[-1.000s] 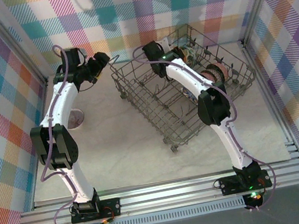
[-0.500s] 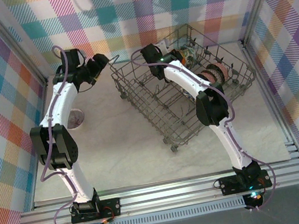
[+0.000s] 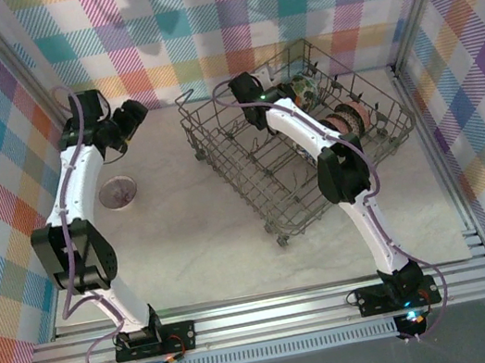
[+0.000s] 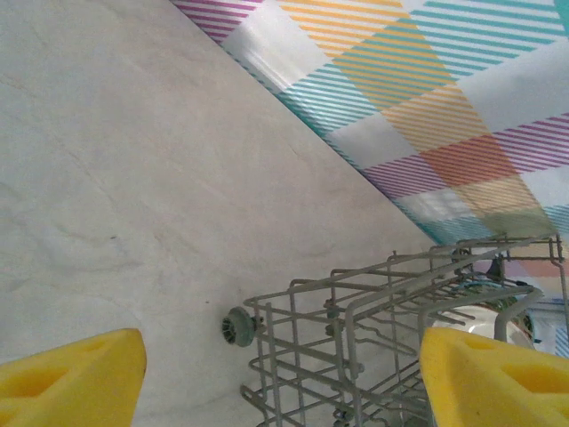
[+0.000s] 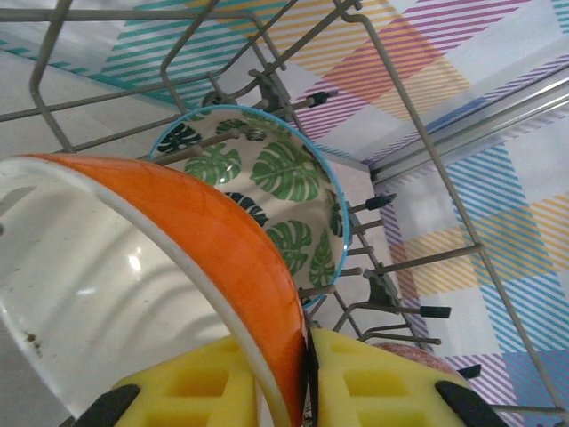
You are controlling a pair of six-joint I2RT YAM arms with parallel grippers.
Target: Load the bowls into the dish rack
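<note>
Mostly the loading looks finished. On the surface (image 3: 197, 246) I can find one small bowl (image 3: 118, 192) outside the dish rack (image 3: 269, 172); it sits below the left gripper (image 3: 124, 122), on the side towards the arm bases. Several bowls (image 3: 344, 118) stand between the tines, to the right of the right gripper (image 3: 252, 104). So I judge that one bowl is being placed now and one more remains.

The right arm reaches far forward, its wrist over the back middle of the rack, turned right towards the bowls. The left arm is stretched to the back of the surface, wrist turned towards the rack.

The right gripper (image 5: 298, 356) has its pads close on both sides of the wall of an orange bowl (image 5: 204, 240), and a leaf-patterned bowl (image 5: 276, 196) stands just beyond. Whether the pads press it, I cannot tell. The left gripper (image 4: 280, 356) is wide apart and empty.
</note>
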